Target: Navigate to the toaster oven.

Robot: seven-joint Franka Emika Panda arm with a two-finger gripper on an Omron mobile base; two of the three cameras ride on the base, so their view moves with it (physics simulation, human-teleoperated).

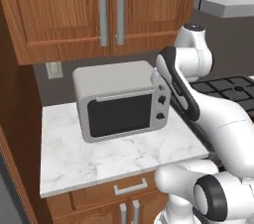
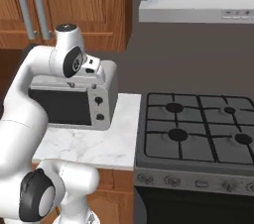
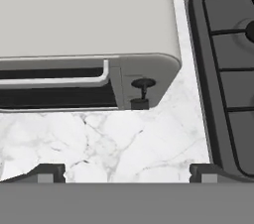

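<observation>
The toaster oven (image 1: 121,100) sits at the upper left of my wrist view on the counter (image 1: 114,156), just ahead of my pincer (image 3: 127,172), which hangs released, holding nothing, tips wide apart.

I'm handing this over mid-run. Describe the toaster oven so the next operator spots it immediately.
Start at the gas stove; the white marble counter adjoins it, beneath the wooden wall cabinets. The toaster oven sits toward the back of that counter. It is a light grey box with a dark glass door, a grey bar handle along the door's top and two dark knobs at its right.
</observation>
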